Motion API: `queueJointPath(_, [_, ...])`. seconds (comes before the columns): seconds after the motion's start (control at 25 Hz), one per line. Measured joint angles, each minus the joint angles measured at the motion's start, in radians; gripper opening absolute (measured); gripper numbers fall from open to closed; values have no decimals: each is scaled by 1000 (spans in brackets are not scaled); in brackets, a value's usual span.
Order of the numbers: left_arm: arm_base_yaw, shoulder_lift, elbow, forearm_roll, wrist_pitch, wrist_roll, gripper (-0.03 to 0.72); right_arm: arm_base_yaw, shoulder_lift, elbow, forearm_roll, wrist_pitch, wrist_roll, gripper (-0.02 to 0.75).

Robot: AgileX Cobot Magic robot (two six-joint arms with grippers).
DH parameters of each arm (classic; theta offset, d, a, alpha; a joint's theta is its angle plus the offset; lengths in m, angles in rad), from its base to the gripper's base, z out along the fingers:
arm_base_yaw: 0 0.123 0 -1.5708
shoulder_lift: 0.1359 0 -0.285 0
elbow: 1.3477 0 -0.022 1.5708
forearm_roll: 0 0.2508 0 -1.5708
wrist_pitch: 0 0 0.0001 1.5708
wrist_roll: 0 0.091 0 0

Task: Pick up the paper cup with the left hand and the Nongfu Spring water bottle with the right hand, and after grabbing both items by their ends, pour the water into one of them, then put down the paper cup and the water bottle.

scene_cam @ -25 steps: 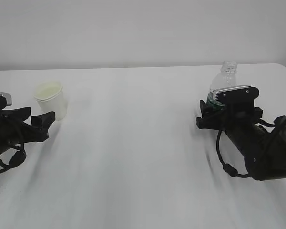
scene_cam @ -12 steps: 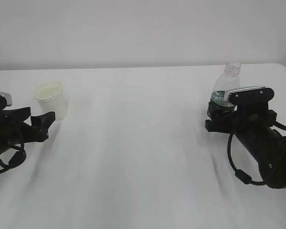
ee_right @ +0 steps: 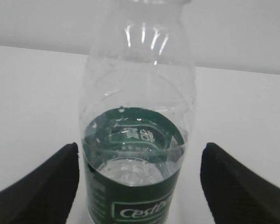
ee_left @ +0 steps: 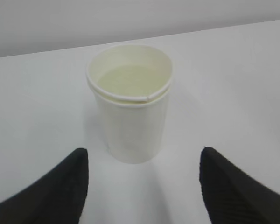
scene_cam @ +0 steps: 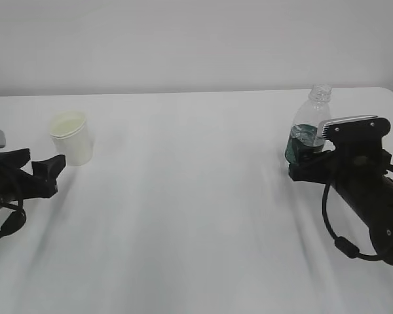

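Note:
The paper cup (scene_cam: 70,137) stands upright on the white table at the left, off-white with a pale yellowish inside. In the left wrist view the paper cup (ee_left: 130,107) is just ahead of my left gripper (ee_left: 143,155), whose black fingers (ee_left: 60,186) are spread wide and clear of it. The left gripper (scene_cam: 51,173) lies low beside the cup. At the right stands the Nongfu Spring water bottle (scene_cam: 310,127), clear, green-labelled, uncapped, with some water in it. My right gripper (scene_cam: 302,159) is open just short of the bottle (ee_right: 135,140).
The white table (scene_cam: 196,196) runs back to a pale wall. Its right far corner (scene_cam: 390,91) lies just behind the bottle. Cables loop under both arms.
The right gripper has slid to the right, uncovering more of the bottle. The left gripper has drawn back to the left, away from the cup. Both stay open.

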Motion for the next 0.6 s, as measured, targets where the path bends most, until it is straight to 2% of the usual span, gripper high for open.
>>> queueJointPath(0.6, [0,-110,112,-82,0,25,533,0,-106,103,-22,19,2,612])
